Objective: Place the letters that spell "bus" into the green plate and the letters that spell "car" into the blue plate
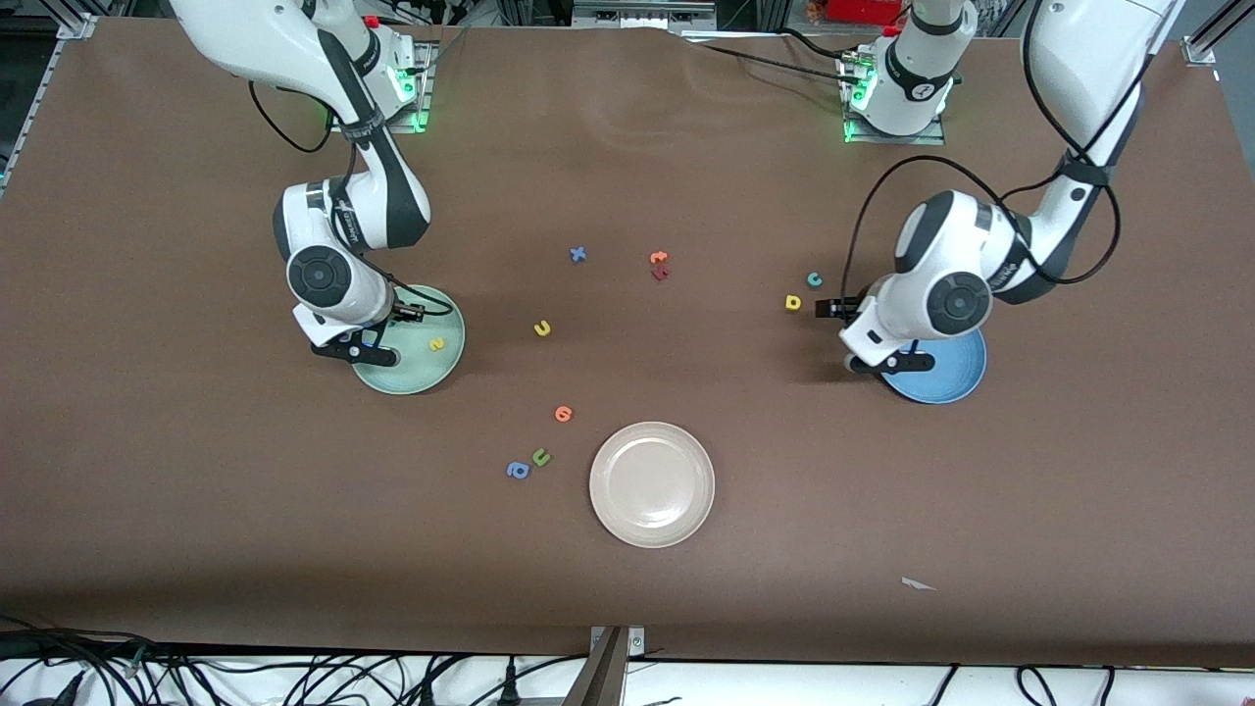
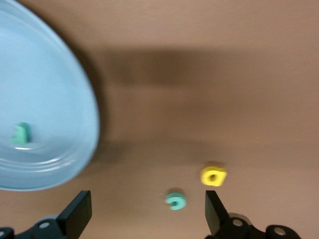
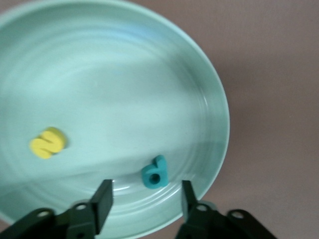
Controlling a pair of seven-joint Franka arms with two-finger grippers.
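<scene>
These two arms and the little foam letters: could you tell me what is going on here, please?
Both arms are sorting letters onto plates. The right gripper, open, hangs over the green plate, where the teal b and yellow s lie. The left gripper, open, is over the blue plate's edge; the small teal r lies in it. The teal c, yellow a and yellow u are on the table.

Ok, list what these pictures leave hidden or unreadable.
- Front view: the right gripper and its arm cover part of the green plate, hiding the teal b.
- Front view: the left gripper covers part of the blue plate, hiding the teal r.
- Left wrist view: blue plate cut off by the edge.
</scene>
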